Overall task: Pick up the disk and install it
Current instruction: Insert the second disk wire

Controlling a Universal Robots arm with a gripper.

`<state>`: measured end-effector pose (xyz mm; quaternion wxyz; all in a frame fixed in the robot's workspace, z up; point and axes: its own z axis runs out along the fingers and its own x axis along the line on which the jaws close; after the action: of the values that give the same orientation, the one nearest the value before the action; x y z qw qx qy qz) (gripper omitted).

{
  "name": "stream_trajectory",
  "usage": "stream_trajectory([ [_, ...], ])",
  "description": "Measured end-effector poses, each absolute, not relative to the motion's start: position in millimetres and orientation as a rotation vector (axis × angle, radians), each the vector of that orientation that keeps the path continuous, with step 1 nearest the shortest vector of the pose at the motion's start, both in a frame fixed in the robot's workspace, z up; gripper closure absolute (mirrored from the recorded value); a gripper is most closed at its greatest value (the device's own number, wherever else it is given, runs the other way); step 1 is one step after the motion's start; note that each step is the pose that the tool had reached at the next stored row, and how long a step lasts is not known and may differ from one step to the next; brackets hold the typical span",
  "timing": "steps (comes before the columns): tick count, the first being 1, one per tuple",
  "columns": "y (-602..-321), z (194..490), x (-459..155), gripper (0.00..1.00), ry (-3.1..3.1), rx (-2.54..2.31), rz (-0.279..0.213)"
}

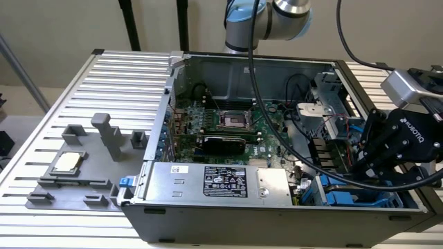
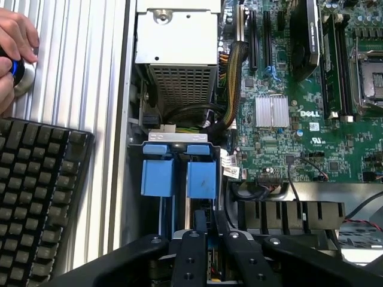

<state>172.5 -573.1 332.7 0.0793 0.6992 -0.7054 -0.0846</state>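
The disk (image 2: 200,178) stands on edge in the drive bay of the open computer case (image 1: 159,129), and its blue plastic rail faces the wrist camera. My gripper (image 2: 209,226) sits right at the disk's near end, with its black fingers (image 2: 196,233) drawn close together on that end. In the exterior view my gripper (image 1: 365,175) reaches down into the case's front corner on the exterior view's right, above the blue drive parts (image 1: 345,199). How deep the disk sits in the bay is hidden.
A second blue-fronted carrier (image 2: 158,176) stands next to the disk. The power supply (image 1: 215,181), motherboard (image 1: 232,124) and black cables (image 1: 277,129) crowd the case. A CPU chip (image 1: 67,162) lies on a grey fixture. A keyboard (image 2: 36,185) and a person's hand (image 2: 15,54) are beside the case.
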Motion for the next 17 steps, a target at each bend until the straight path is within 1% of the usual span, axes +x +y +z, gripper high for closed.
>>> stream_trajectory([
  [2, -573.1, 332.5, 172.6, 0.82, -2.110, 2.093, -0.254],
  [3, -573.1, 332.5, 172.6, 0.75, -2.110, 2.093, -0.255],
  [9, -573.0, 340.9, 169.9, 0.75, -2.106, 2.094, -0.255],
  [17, -571.7, 342.4, 146.0, 0.75, -2.104, 2.095, -0.252],
])
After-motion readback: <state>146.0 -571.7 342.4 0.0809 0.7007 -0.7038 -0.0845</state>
